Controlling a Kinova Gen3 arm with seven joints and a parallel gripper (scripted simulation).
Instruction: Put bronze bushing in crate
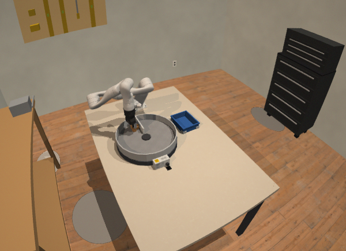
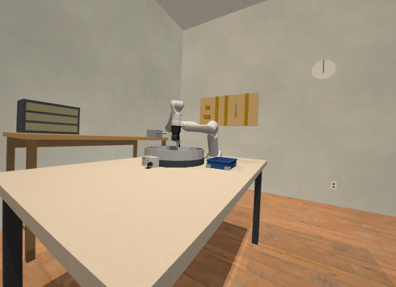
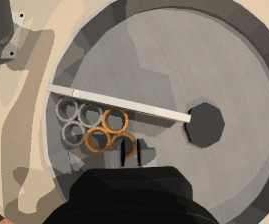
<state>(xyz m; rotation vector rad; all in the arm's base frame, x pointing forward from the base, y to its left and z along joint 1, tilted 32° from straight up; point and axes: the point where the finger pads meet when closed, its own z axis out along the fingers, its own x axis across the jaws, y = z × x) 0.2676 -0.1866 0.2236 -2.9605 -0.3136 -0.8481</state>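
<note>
Three bronze ring-shaped bushings (image 1: 133,129) (image 3: 97,128) sit bunched with three grey metal bushings (image 3: 73,144) on the round grey turning table (image 1: 132,156) (image 2: 175,154) (image 3: 225,60), all on one side of a long white bar (image 1: 140,124) (image 3: 125,102), and here's the black two-finger gripper (image 1: 135,126) (image 2: 178,147) (image 3: 130,148) right in among them! The one to watch is the nearest bronze bushing (image 3: 126,133), at the edge of the cluster closest to the tool. It looks to be standing on end, its axis upright, and the wrist view puts its near side wall right in line with the gap: one finger over the ring's opening, the other just outside it. So this looks like a pinch on the wall, with hardly any sideways travel needed.

And the tool? Partly open, a narrow gap between the fingers, and no sign of a firm hold on anything; whether a finger touches the ring, or how deep the tips reach, I cannot tell. The next job, I'd judge, is settling height and closing, without dragging the bronze neighbour along. The blue open-topped crate (image 1: 185,122) (image 2: 222,163) waits beside the turning table, outside its wall, and it'll want a low, gentle release so the bushing doesn't roll
</note>
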